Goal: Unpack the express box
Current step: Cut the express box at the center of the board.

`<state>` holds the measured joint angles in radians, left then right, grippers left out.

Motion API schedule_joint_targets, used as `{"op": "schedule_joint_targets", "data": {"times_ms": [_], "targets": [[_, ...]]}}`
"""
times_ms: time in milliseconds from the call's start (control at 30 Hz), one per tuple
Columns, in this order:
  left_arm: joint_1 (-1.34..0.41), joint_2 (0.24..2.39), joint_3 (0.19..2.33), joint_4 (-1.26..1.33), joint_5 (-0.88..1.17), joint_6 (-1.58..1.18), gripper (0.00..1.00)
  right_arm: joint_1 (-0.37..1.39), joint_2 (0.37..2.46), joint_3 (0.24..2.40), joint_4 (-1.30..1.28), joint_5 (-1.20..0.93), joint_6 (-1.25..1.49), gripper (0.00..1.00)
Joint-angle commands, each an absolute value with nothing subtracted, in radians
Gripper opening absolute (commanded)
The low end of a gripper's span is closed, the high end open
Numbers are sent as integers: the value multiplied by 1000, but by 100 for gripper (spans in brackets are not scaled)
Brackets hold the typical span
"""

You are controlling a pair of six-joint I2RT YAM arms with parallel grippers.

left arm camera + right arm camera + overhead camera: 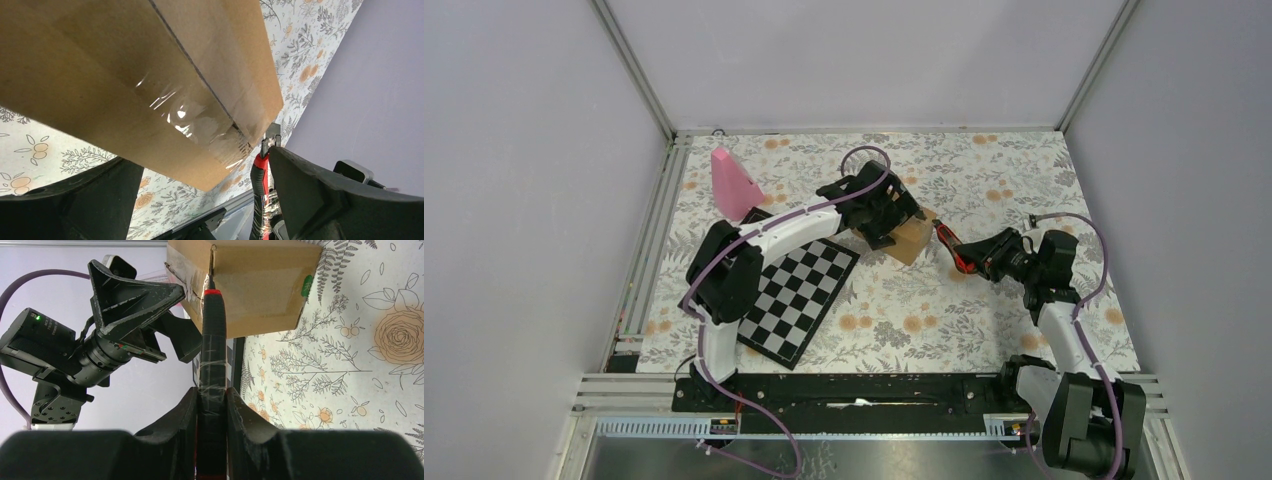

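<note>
The express box (914,240), a small brown carton with clear tape along its seam (200,115) and a green mark (307,284), lies on the flowered cloth. My left gripper (879,215) sits over the box's left end with its jaws wide open to either side of it (200,162); whether the fingers touch the cardboard I cannot tell. My right gripper (211,392) is shut on a black and red knife (212,330). The knife (949,245) points left, its blade tip at the box's taped edge (270,136).
A black and white chessboard (799,290) lies left of the box, under the left arm. A pink cone (736,185) stands at the back left. Grey walls and metal rails (649,260) close in the cloth-covered table.
</note>
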<state>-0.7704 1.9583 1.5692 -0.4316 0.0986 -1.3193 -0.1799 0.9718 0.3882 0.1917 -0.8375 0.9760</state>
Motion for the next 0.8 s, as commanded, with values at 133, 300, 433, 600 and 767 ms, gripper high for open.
{"op": "schedule_joint_targets", "data": {"times_ms": [133,300,433,600,767], "targets": [[-775,1983,1631,-411,128,-1343,97,-178,980,417,181,-905,962,0],[-774,1966,1622,-419,108,-1333,97,-178,971,420,160,-932,955,0],[-769,1969,1624,-439,108,-1324,97,-178,966,417,161,-934,957,0],[-764,1967,1619,-440,111,-1320,97,-178,971,410,166,-954,959,0],[-757,1952,1619,-450,104,-1308,97,-176,963,415,143,-967,949,0]]}}
